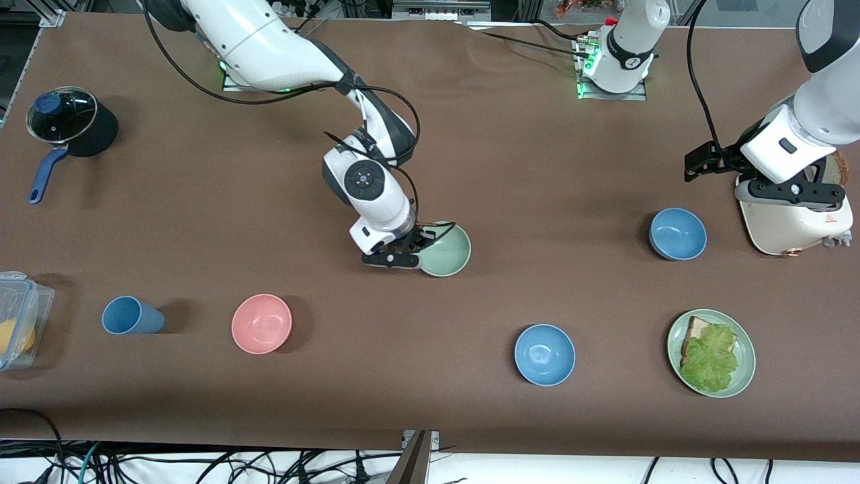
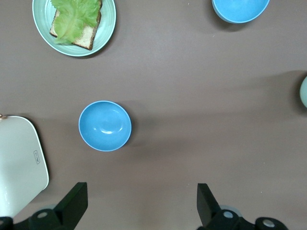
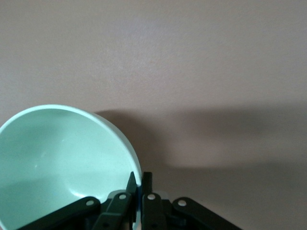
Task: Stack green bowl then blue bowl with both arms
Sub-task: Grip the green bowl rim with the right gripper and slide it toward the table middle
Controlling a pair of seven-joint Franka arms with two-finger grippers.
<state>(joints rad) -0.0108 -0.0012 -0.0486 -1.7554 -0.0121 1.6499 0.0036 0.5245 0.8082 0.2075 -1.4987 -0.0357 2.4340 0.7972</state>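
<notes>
the green bowl (image 1: 445, 251), a small round matte dish of pale sage, sits near the middle of the brown table (image 1: 510, 168), tilted in the front view, and we see the right gripper (image 1: 418, 250) clamped on its rim at the side toward the right arm's end. taking that bowl as our landmark, the pink bowl (image 1: 261, 323) lies nearer the front camera and toward the right arm's end, with the tall blue cup (image 1: 132, 316) just past it. two round blue bowls lie toward the left arm's end: the blue bowl (image 1: 678, 233) about level with the green one, and a second blue bowl (image 1: 545, 354) nearer the camera. the green plate (image 1: 711, 353) with bread and leafy lettuce is farther along that way. the left gripper (image 1: 699, 165) hangs over bare table beside a smooth cream toaster (image 1: 793, 225); that arm waits.

in the left wrist view, we see the left gripper (image 2: 141, 201) with its black fingers (image 2: 73, 203) wide apart above the blue bowl (image 2: 105, 126), whose inside shines a little. the plate (image 2: 104, 29) and the toaster's rounded corner (image 2: 21, 163) also show.

in the right wrist view, the right gripper (image 3: 140, 184) has its jaws pressed together on the thin rim of the green bowl (image 3: 57, 158), one finger inside, one outside. the bowl's smooth hollow casts a soft shadow on the felt-like cloth.
</notes>
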